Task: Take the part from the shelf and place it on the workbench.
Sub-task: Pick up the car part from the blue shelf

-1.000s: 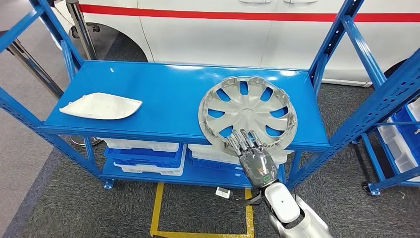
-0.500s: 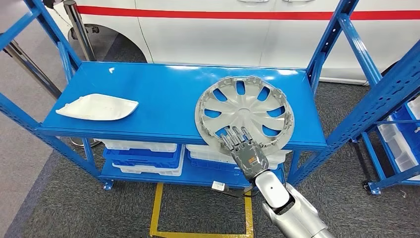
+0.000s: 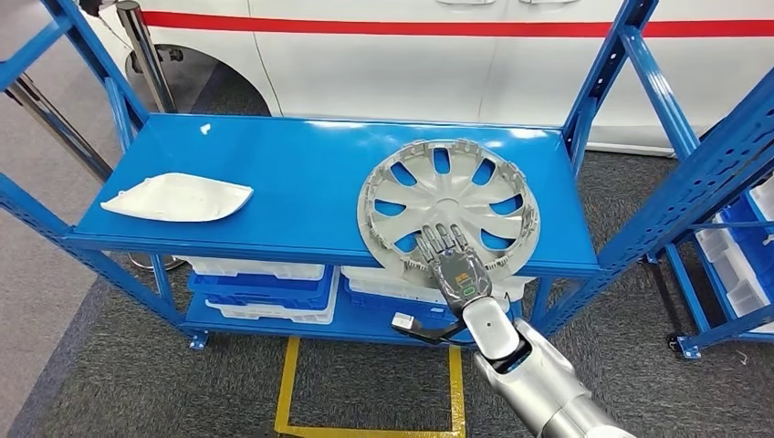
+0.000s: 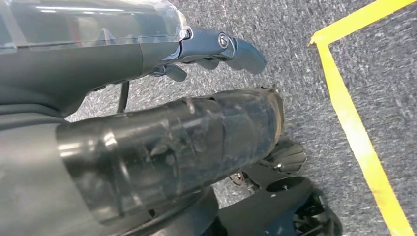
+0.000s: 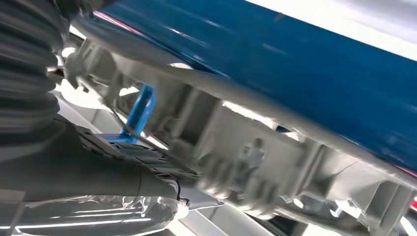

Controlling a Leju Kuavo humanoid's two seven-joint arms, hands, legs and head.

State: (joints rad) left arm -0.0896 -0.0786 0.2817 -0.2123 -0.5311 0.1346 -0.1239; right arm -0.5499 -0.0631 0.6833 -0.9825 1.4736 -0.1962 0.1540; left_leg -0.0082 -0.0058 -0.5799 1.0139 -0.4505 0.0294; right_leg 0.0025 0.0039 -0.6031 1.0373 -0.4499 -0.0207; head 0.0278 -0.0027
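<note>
- The right hand point(image 3: 454, 265) reaches up from the silver arm point(image 3: 534, 374) and lies flat on the near edge of the wheel cover point(image 3: 447, 203).
- Its fingers point(image 3: 443, 239) are stretched out on top of the cover, pointing away from the robot. In the right wrist view the thumb point(image 5: 162, 209) sits under the cover's rim point(image 5: 246, 162), so the hand looks to be pinching the rim, but the picture is blurry and I cannot tell for sure.
- The wheel cover is grey and round, with spokes and holes. It lies flat on the blue shelf point(image 3: 301, 173), and its near edge sticks out a little past the front of the shelf, right where the hand is.
- Below the hand, on the lower level, sit white and blue trays point(image 3: 260, 287).
- On the floor near the arm is a yellow line point(image 3: 290, 383) on grey carpet.
- Far off to the left of the hand, a white curved piece point(image 3: 178, 197) lies on the same shelf.
- Behind the shelf, past the hand, is a white car with a red stripe point(image 3: 411, 26).
- The left hand point(image 4: 216, 46) hangs down over the grey carpet. Its fingers are curled a bit and hold nothing.
</note>
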